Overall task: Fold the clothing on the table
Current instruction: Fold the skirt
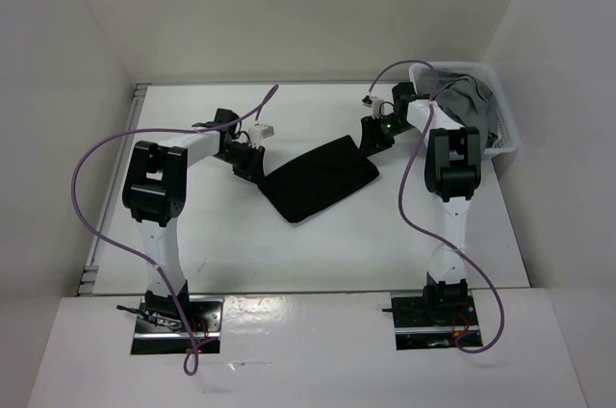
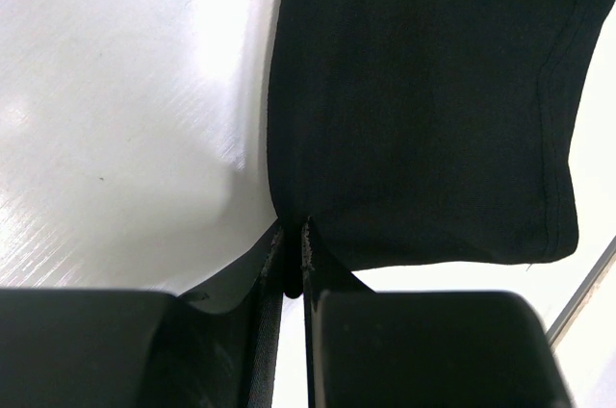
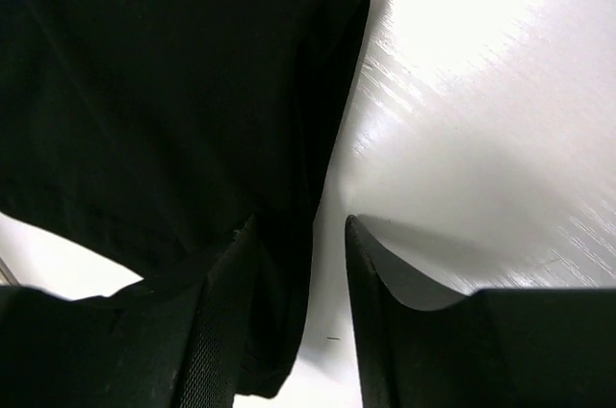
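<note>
Left wrist: my left tool (image 2: 294, 240) is pressed together, pinching an edge of the clothing (image 2: 423, 90). Right wrist: my right tool (image 3: 301, 230) stands half spread, astride a folded black edge. Top: clothing lies flat mid-tabletop (image 1: 289, 264), between both tools.

The clothing (image 1: 322, 177) is plain black on a white desk (image 1: 241, 254), beside a white basket (image 1: 504, 110) holding grey fabric (image 1: 470, 98).

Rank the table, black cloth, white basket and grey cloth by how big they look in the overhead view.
1. table: largest by far.
2. black clothing and basket: about alike, and the right arm hides part of the basket, so unranked.
3. grey garment in the basket: smallest.
</note>
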### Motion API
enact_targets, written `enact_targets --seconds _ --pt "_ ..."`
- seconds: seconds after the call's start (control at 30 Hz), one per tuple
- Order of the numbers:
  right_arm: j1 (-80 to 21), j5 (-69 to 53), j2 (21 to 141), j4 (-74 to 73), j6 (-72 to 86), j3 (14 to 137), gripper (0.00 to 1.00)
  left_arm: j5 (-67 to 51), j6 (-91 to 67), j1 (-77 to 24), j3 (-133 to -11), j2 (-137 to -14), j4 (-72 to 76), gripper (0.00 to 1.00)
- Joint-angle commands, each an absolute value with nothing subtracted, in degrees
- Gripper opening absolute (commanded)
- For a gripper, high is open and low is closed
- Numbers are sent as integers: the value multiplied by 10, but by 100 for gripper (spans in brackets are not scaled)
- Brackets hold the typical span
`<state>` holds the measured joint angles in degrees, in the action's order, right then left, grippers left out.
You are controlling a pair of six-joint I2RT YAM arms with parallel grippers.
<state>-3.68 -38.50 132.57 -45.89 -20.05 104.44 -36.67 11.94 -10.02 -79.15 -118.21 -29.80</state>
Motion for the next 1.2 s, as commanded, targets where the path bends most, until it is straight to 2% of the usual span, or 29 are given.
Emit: enact_targets --seconds 0.0,0.57,0.67,0.8,0.83,0.93,1.07,1.17 --pt "-46 -358 1371 -481 -217 1051 46 -317 148 -106 -783 -1204 -320 16" --pt "-62 -346 1376 -491 -217 1062 46 -323 148 -106 -783 -1209 -325 16" --pt "-73 -341 1376 -491 -217 1062 44 -323 153 -106 -783 -1209 -325 16" --pt "-73 -336 1376 -491 -217 1062 37 -323 153 -106 -783 -1209 -325 16" --pt "-73 -336 1376 -491 -217 1062 31 -323 153 -106 -783 -1209 -325 16" --pt "-73 -336 1376 -491 -217 1062 22 -328 153 -106 -783 -1209 -325 16" --pt "-73 -325 1376 -491 -217 1062 19 -328 153 -106 -783 -1209 -325 16" --pt "-73 -319 1371 -491 -217 1062 11 -328 153 -106 -783 -1209 -325 16"
